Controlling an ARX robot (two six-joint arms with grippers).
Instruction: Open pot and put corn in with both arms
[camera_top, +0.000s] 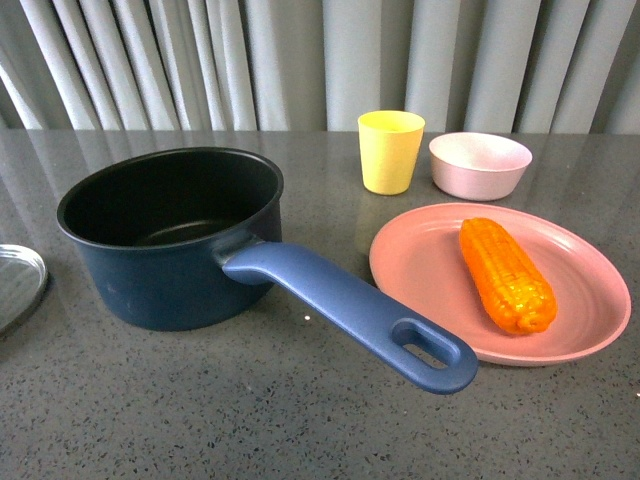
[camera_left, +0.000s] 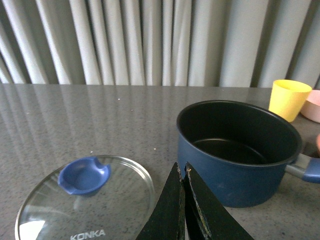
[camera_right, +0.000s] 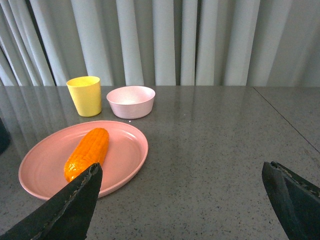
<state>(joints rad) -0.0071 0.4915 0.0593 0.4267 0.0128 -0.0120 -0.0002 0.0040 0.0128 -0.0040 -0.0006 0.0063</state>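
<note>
Orange corn (camera_top: 507, 276) lies on the pink plate (camera_top: 590, 330), right of the open pot (camera_top: 170, 285). Pinched off-centre, the rounded cob may roll or slip, and a low carry may clip the pot's handle (camera_top: 350, 305). Its long axis runs far-left to near-right. Nearby, the right gripper (camera_right: 180, 170) is spread wide. The left gripper (camera_left: 182, 172) is pressed together, empty, beside the glass lid (camera_left: 125, 190).

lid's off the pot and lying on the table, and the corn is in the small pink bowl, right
Not quite. The front view shows the corn lying on the pink plate, not in the pink bowl. The lid is off the pot, lying on the table.
</note>
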